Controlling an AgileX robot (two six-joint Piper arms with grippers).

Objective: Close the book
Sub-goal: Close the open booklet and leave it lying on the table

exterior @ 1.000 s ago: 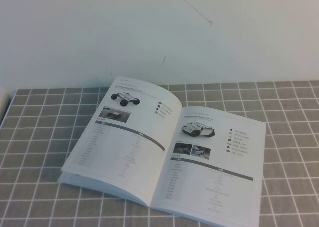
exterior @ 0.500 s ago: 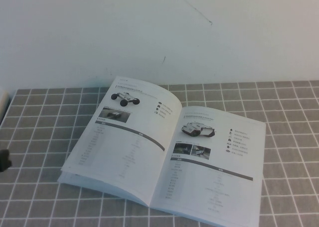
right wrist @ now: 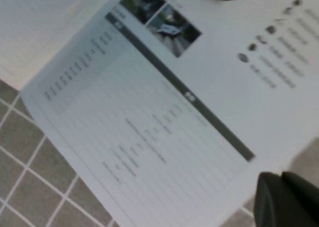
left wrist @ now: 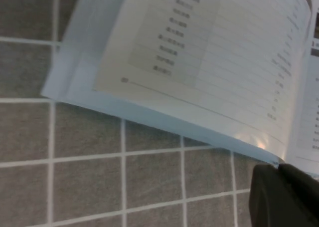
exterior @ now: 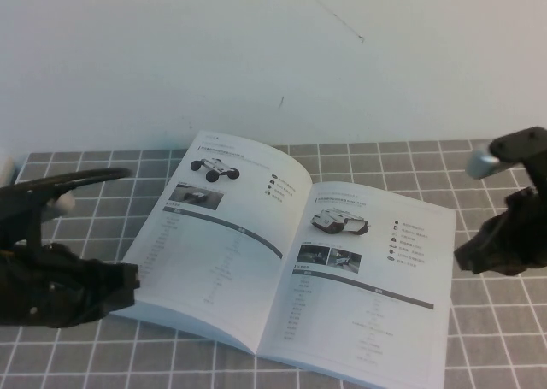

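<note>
An open book [exterior: 282,261] lies flat on the grey tiled table [exterior: 77,192], with printed pages showing robot photos and text. My left gripper [exterior: 126,285] hovers at the book's left edge, fingers pressed together and holding nothing. In the left wrist view the left gripper [left wrist: 278,168] sits just off the near corner of the book [left wrist: 199,62]. My right gripper [exterior: 463,259] is beside the book's right edge, also shut and empty. The right wrist view shows the right gripper [right wrist: 277,179] over the outer margin of the book's right page [right wrist: 149,112].
A pale wall [exterior: 273,55] rises directly behind the book. Bare tiles [exterior: 504,338] lie to the right of the book and bare tiles [exterior: 68,355] in front of the left arm.
Both arms have come into the high view, the left from the left side and the right from the right, stopping close to the book's edges. The book has not moved.
</note>
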